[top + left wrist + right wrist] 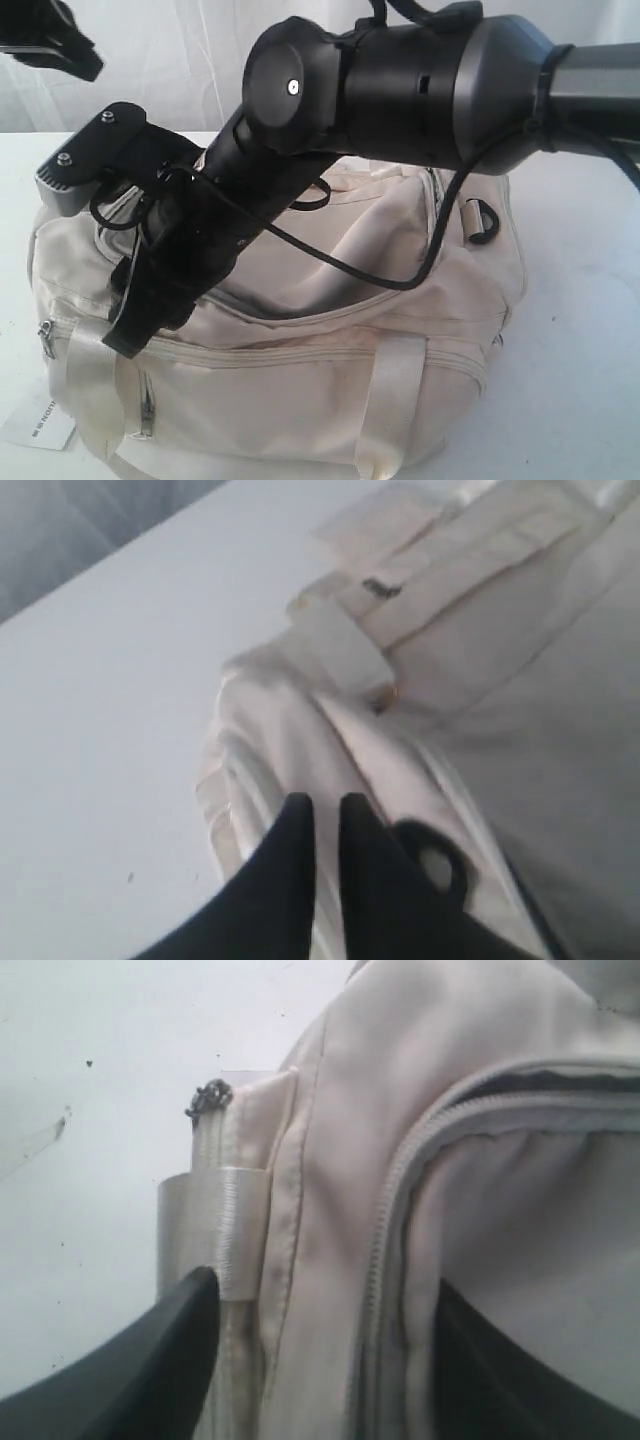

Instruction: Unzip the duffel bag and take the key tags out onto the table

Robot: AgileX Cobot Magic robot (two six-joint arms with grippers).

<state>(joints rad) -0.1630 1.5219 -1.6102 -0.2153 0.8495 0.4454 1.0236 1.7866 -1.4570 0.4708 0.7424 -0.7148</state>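
The cream duffel bag [330,390] lies on the white table [590,300], its top zip [330,303] parted a little along a dark curved gap. My right gripper [140,315] reaches across to the bag's left end. In the right wrist view the right gripper [320,1330] is open, its fingers [185,1335] straddling the end panel and zip track [385,1230] without closing on them. A metal zip pull [208,1096] sits beyond. My left gripper [325,815] is shut, empty, hovering over a satin strap [270,740] beside a black D-ring [440,865]. The key tags are hidden.
A white paper label [38,428] lies on the table by the bag's front left corner. The right arm [400,80] spans the bag's top, its cable [380,280] draped over the fabric. The left arm [55,45] shows at the upper left. Another black D-ring [482,220] hangs at the right end.
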